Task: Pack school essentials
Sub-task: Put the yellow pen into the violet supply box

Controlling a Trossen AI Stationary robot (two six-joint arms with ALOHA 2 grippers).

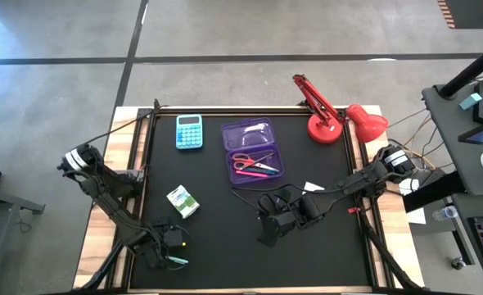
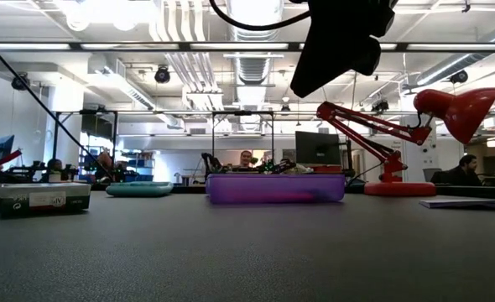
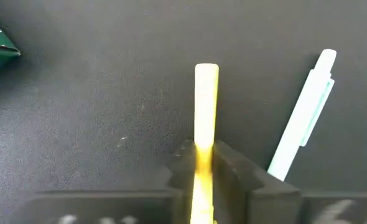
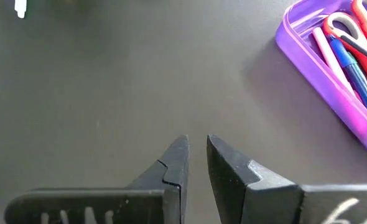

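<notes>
The purple case [image 1: 254, 150] lies open mid-table, presumably to take stationery; scissors [image 1: 246, 161] and pens already lie inside. The right gripper [image 4: 196, 155] waits near it, fingers slightly parted, empty. The left gripper [image 3: 203, 163] is clamped on a yellow pen [image 3: 206, 109] at the near-left corner, a teal pen [image 3: 301, 127] just beside, on the black mat [image 1: 217, 238] in an open workshop
</notes>
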